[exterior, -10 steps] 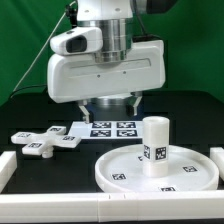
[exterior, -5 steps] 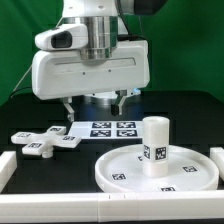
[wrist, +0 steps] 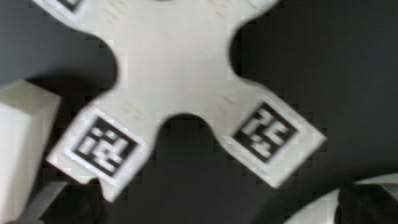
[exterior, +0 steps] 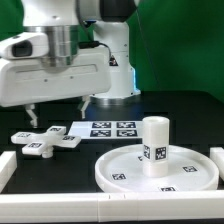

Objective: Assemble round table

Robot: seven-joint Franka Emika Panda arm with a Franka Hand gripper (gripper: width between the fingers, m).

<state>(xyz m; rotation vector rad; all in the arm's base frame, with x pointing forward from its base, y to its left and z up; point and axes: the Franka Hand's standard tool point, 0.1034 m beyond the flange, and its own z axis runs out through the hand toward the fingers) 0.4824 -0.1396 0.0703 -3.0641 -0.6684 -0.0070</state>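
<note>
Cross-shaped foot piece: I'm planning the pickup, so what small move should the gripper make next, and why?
Probably move left in the exterior view and lower. The open gripper hangs above the cross-shaped foot piece, which fills the wrist view, and is not yet down around it.

Leg (exterior: 155,135) upright on disc (exterior: 115,160)

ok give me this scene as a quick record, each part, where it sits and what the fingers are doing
fingers: open, holding nothing, hovering above the foot piece
cross-shaped foot piece: standing on its short peg on the table, at the exterior view's left, apart from the disc
round disc: flat at the front, rim up
cylinder leg: upright on the disc
marker board: behind the disc, beside the foot piece
foot piece on leg: not yet
</note>
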